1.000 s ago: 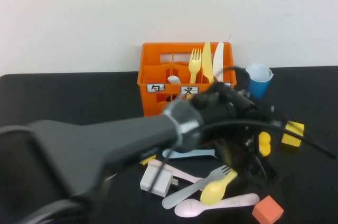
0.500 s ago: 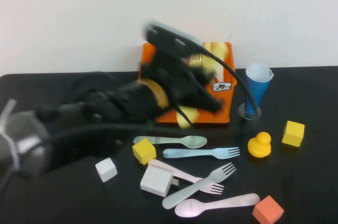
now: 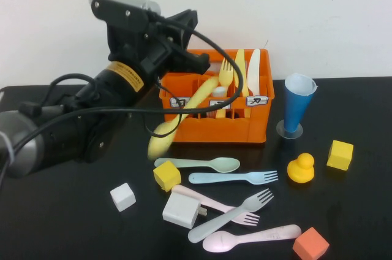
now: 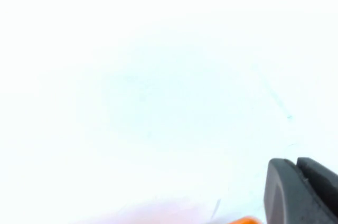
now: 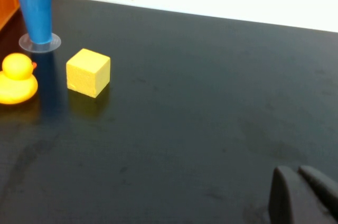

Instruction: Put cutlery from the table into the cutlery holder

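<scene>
The orange cutlery holder [image 3: 214,131] stands at the back of the black table [image 3: 361,211] with a yellow fork [image 3: 226,73], a yellow knife [image 3: 240,70] and a white knife [image 3: 253,70] in it. My left gripper [image 3: 199,64] is raised at the holder's left rear corner. It is shut on nothing, and a yellow spoon [image 3: 184,113] is in the air bowl-down in front of the holder. Its fingers [image 4: 298,192] face the white wall. A pale green spoon [image 3: 199,164], light blue fork [image 3: 236,178], pink fork [image 3: 214,203], grey fork [image 3: 229,216] and pink spoon [image 3: 251,238] lie on the table. My right gripper [image 5: 301,197] is shut, low over bare table.
A blue cone cup [image 3: 297,103] stands right of the holder, with a yellow duck [image 3: 301,168] and yellow cube [image 3: 340,154] in front. Another yellow cube [image 3: 167,175], a white cube [image 3: 123,197], a white block [image 3: 181,210] and an orange cube [image 3: 310,243] lie among the cutlery.
My left arm has swung from the front right of the table up and to the left, carrying the yellow spoon from among the cutlery to the holder's front.
</scene>
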Robot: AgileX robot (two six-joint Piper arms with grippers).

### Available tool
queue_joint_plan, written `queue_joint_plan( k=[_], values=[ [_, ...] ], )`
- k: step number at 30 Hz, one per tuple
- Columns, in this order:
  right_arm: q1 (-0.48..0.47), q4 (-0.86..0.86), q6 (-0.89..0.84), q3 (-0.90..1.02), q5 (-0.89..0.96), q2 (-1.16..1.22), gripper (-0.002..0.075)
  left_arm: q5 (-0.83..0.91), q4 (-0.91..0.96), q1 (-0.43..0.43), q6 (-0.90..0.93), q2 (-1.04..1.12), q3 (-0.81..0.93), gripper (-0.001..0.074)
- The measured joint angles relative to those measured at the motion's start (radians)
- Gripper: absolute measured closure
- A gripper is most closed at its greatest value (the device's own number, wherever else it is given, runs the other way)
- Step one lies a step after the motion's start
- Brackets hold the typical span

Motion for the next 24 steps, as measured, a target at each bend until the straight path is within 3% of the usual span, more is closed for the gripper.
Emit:
queue_joint_plan(
  k=[11,18,24],
  values=[
    [0.0,0.0,0.0,0.0,0.0,0.0,0.0729,-0.007,0.042,0.014,-0.039,0.07,0.0,0.0735],
    [0.0,0.0,0.0,0.0,0.0,0.0,0.0729,0.484,0.2,-0.094,-0.216,-0.101,0.0,0.0736],
    [0.0,0.0,0.0,0.0,0.0,0.0,0.0729,0.965,0.176,-0.179,-0.207,-0.226,0.01,0.0735]
  ],
)
